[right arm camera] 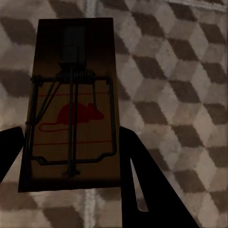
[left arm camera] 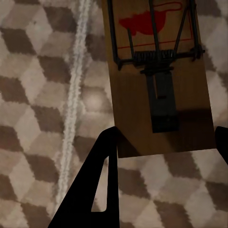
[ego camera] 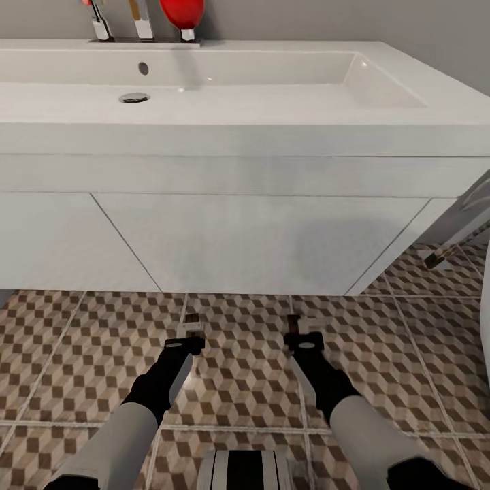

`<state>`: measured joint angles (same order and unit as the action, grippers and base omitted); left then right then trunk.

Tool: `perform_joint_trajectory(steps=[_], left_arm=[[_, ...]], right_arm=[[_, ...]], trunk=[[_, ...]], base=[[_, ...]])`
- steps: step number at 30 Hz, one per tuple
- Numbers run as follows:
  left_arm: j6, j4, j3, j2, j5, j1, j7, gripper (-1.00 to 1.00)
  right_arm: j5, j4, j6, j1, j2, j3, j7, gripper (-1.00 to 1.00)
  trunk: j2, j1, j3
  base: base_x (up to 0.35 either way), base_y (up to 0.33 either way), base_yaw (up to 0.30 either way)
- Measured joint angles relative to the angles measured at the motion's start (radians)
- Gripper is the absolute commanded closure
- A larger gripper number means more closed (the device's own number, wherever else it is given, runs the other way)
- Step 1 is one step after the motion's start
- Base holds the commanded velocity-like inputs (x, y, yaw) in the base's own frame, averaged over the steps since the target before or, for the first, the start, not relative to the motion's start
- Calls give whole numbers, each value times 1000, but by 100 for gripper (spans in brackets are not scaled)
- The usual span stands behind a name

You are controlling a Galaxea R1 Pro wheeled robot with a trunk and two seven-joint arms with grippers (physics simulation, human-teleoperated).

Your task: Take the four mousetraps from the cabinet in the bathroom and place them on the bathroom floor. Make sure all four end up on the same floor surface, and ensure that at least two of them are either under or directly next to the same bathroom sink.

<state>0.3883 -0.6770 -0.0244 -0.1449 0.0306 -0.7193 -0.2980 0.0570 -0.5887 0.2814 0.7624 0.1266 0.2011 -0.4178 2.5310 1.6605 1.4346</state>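
While high over the brown, beige and white cube-patterned tile floor (ego camera: 245, 381), both arms reach toward the wide white sink with its white hanging cupboard (ego camera: 224, 231). Left black gripper (ego camera: 192, 331) pinched on a small flat brown wooden mousetrap with thin wire parts (left arm camera: 159, 80), one black finger (left arm camera: 97, 190) against each long edge. Right black gripper (ego camera: 294, 328) clamped the same way on a second small brown wooden mousetrap with a red mouse print (right arm camera: 73, 107), fingers (right arm camera: 142, 185) tight on both sides. Both traps held flat, well above the tiles, near the front of the sink cupboard.

Looks like the putting-down step for these two. Next move probably calls for going down a lot more until the boards touch the tiles, then spreading the fingers gently so nothing flips. Keeping close beside the sink matters here.
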Motion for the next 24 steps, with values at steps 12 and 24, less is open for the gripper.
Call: perform_joint_trajectory(steps=[12, 24], left_arm=[[-6, 1, -16, -3, 3, -4, 11, 100], [-68, -3, -17, 5, 3, -7, 2, 100]], right_arm=[[2, 7, -57, 16, 3, -2, -8, 100], [-1, 3, -59, 16, 2, 3, -9, 100]], trunk=[[0, 0, 0], [0, -1, 0]], base=[[0, 0, 0], [170, 0, 0]])
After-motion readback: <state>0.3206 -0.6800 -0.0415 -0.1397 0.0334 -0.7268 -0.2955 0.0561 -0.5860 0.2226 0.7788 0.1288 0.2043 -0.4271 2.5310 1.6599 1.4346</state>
